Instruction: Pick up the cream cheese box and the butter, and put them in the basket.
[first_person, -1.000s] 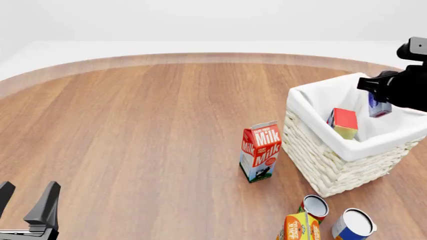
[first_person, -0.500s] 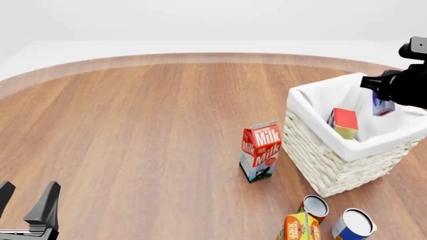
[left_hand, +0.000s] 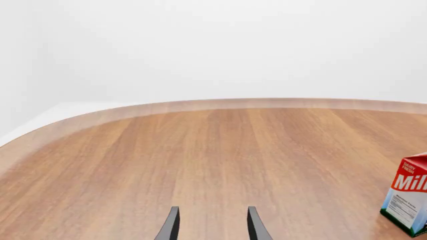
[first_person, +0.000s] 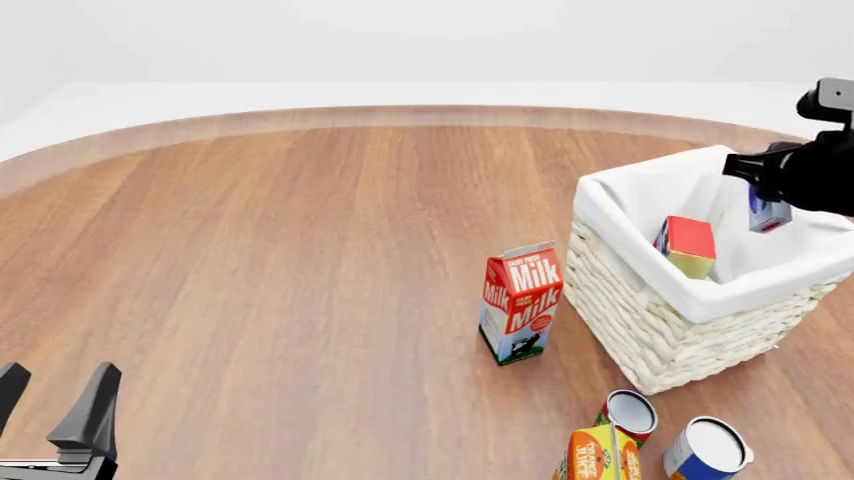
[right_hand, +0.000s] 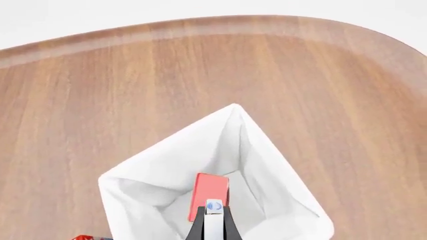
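- Your right hand (first_person: 770, 200) hangs above the basket (first_person: 667, 340), clenched on a small blue-and-white box (first_person: 766, 212), probably the cream cheese.
- The butter (first_person: 689, 245) leans on end inside the basket, against the white liner (right_hand: 267, 165).
- Your left hand (first_person: 54, 415) sits released and empty, low over the counter (first_person: 267, 250).
- A milk carton (first_person: 521, 303) stands upright just beside the basket.

Red-orange butter (first_person: 689, 245) tilted inside my cream wicker basket (first_person: 667, 330); small blue-white cream cheese box (first_person: 766, 212) above its liner.
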